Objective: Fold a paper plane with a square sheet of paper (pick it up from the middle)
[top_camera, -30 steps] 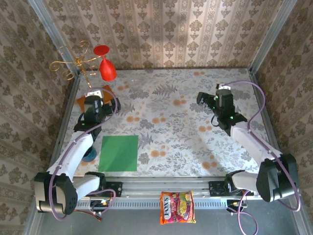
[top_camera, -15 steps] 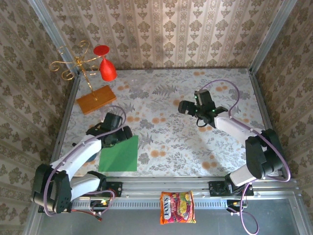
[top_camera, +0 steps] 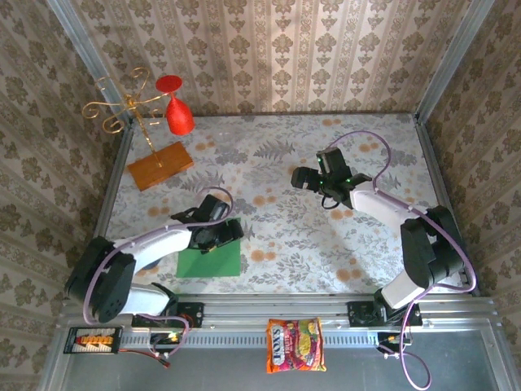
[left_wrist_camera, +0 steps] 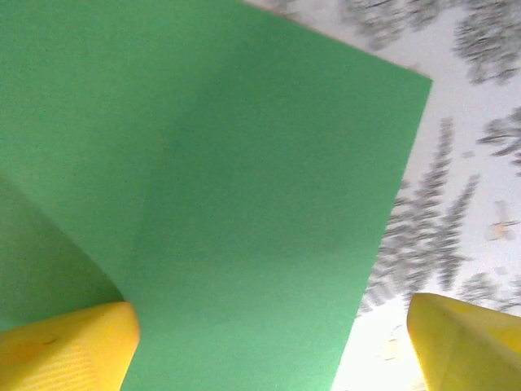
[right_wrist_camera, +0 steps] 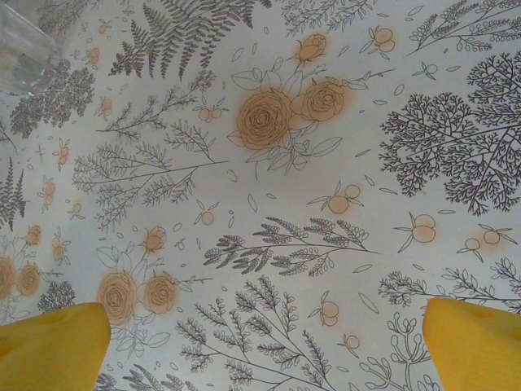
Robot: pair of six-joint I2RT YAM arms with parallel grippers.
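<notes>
Green paper, plain and flat: the square sheet of paper (top_camera: 207, 259) lies at about 7 o'clock on the floral tablecloth (top_camera: 277, 236), near the front edge. My left gripper (top_camera: 228, 232) sits low over the sheet's 1 o'clock corner. Wrist view: jaws apart, one yellow fingertip (left_wrist_camera: 65, 346) over the green, the other past the sheet's edge above the cloth; nothing clamped. Contact with the paper: cannot tell. My right gripper (top_camera: 299, 177) hangs just toward 1 o'clock of table centre, well apart from the sheet, jaws spread wide over the floral print, holding nothing. Orange-brown board (top_camera: 160, 165) at 10 o'clock, gold wire stand (top_camera: 122, 102) and red glass (top_camera: 177, 116) beyond it. Snack packet (top_camera: 295, 344) at 6 o'clock, off the table by the rail.
</notes>
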